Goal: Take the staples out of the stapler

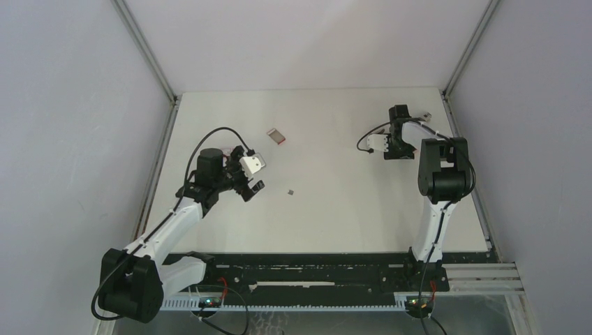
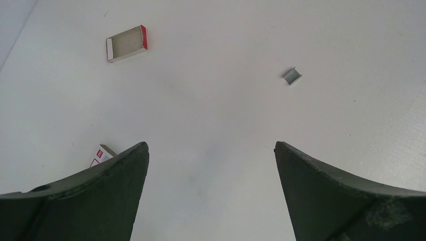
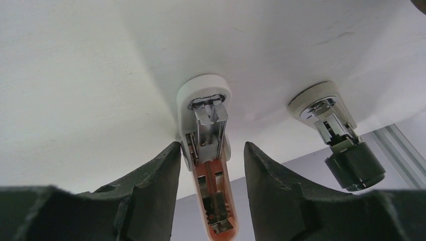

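The stapler [image 3: 208, 160] sits near the far right corner of the desk [image 1: 335, 223], opened up. Its feed channel is bared, showing an orange inner body and a long spring. The right claw [image 3: 212, 145] has one finger on each side of it. The fingers are apart, with a clear gap between one of them and the stapler's side. The other lies so close that I cannot tell whether it touches. It looks like a loose bracket, not a clamp. Just beside the stapler stands a chrome-and-black part [image 3: 334, 135] that I cannot identify.

One short grey strip of the staples [image 2: 292, 76] lies loose on the desk around its middle, well apart from the stapler and ahead of the left claw [image 2: 211, 145]. That claw hangs above the desk toward the left edge, spread wide and holding nothing. An open red-and-white box [image 2: 126, 43] lies farther toward the far edge. The corner of a second box [image 2: 102, 153] shows from under one left finger.

The task looks well advanced, since the magazine is open and at least one strip is already out. Whether staples remain in the channel cannot be read from the right wrist view. The metal at the front may be the pusher or a last strip. What is left is probably a check of the channel and removal of anything found there.
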`<state>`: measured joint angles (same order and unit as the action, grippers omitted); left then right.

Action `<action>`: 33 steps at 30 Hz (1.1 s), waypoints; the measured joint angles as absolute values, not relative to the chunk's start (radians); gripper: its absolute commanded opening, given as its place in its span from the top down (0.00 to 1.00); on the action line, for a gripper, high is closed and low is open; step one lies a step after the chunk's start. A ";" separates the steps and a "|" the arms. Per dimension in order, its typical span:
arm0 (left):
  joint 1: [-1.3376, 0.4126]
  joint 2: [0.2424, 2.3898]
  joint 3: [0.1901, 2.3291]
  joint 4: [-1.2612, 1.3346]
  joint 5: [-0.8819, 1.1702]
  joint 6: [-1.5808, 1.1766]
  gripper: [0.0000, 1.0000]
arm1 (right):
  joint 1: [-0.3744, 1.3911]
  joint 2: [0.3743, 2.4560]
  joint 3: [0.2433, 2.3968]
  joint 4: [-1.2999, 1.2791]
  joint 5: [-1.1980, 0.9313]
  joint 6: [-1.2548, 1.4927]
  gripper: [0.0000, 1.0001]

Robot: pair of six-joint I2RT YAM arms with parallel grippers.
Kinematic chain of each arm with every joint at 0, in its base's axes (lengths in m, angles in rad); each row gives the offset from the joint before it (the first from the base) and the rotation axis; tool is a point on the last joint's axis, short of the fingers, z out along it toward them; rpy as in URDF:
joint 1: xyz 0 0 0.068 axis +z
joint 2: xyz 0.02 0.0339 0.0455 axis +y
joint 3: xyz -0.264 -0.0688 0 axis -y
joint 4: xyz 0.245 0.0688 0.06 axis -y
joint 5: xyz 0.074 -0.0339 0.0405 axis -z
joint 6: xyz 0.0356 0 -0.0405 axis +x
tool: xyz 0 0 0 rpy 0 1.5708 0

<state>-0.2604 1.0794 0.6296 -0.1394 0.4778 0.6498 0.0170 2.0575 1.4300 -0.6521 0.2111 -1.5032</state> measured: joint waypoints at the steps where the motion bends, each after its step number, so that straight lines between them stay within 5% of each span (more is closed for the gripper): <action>1: -0.260 1.079 0.630 -0.140 0.478 0.650 0.00 | 0.017 2.057 1.430 -0.648 0.211 -1.503 0.48; 11: -0.260 1.079 0.630 -0.141 0.479 0.650 0.00 | 0.061 2.030 1.452 -0.690 0.186 -1.477 0.24; 23: -0.260 1.066 0.630 -0.142 0.479 0.650 0.00 | 0.142 1.980 1.660 -0.755 0.110 -1.424 0.20; 33: -0.258 1.061 0.630 -0.144 0.479 0.665 0.00 | 0.144 2.225 2.026 -0.932 0.028 -1.497 0.20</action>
<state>-0.2584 1.0615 0.6296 -0.1440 0.4789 0.6655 0.1436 2.2246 2.0258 -0.9321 0.0280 -1.4971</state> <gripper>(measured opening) 0.996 0.797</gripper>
